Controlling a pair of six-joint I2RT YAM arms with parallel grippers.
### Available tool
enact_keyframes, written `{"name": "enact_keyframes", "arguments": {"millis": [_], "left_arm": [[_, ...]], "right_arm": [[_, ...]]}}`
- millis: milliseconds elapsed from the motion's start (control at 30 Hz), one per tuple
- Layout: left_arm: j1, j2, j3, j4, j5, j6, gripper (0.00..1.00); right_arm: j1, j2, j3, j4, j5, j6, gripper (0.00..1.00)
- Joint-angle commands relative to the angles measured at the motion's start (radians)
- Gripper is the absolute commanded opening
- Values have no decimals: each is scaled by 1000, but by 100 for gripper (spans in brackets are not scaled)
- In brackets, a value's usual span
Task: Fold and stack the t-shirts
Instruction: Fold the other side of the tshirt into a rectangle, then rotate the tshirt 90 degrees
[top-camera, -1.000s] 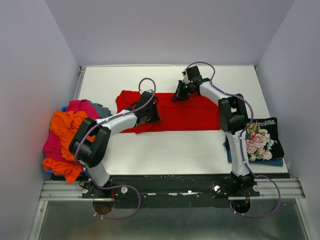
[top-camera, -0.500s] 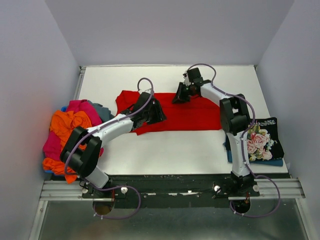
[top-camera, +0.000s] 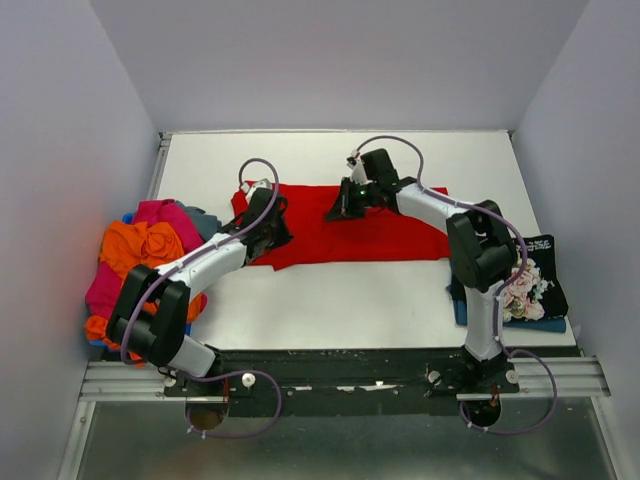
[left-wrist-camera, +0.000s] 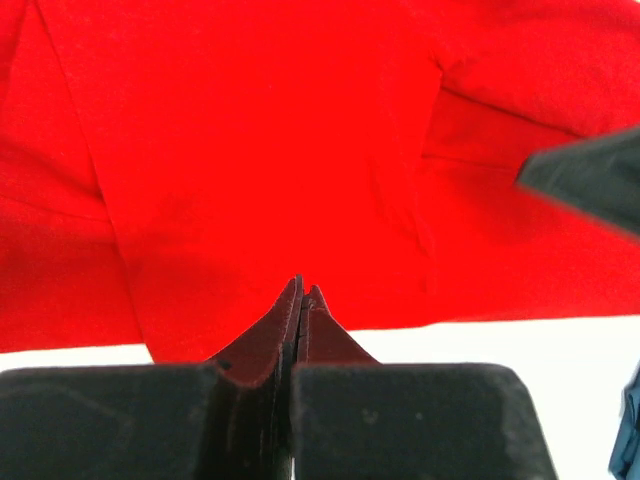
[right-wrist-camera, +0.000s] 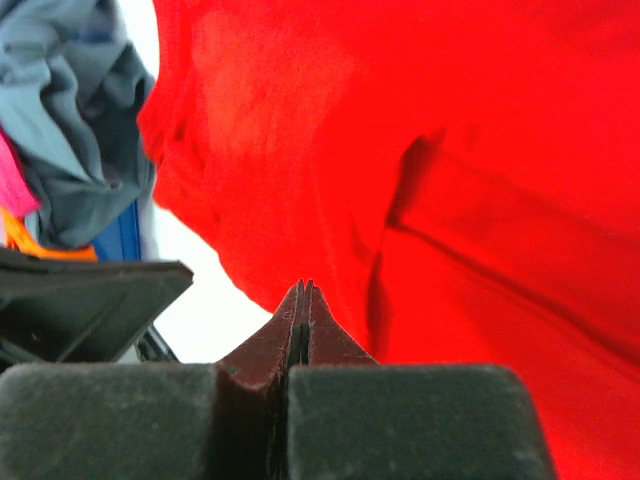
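Done: floral tee (top-camera: 530, 290) stacked. In work: red tee (top-camera: 400, 228), part-folded. Pending: pile (top-camera: 140, 260). Both left gripper (top-camera: 270, 224) and right gripper (top-camera: 338, 208) closed.

No legible text anywhere

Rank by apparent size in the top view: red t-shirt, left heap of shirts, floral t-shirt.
1. red t-shirt, spread flat.
2. heap of shirts: close behind, partly hidden, so unsure.
3. floral t-shirt, clearly smallest.
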Motion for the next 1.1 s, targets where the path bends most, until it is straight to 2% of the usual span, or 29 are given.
{"name": "enact_keyframes", "arguments": {"millis": [0, 233, 433, 700, 900, 1067], "left_arm": [[37, 45, 14, 13, -71, 2, 0], [127, 189, 66, -19, -67, 1, 0], [146, 281, 107, -80, -77, -24, 0], [146, 175, 95, -142, -171, -6, 0], [146, 91, 98, -159, -221, 1, 0], [146, 118, 107, -133, -232, -64, 0]], "right_arm": [[59, 19, -56, 67, -74, 34, 1], [70, 73, -93, 43, 11, 69, 1], [70, 79, -105, 3, 85, 77, 1], [70, -57, -151, -39, 156, 31, 1], [65, -228, -283, -72, 339, 12, 1], [22, -337, -367, -151, 501, 38, 1]]}}
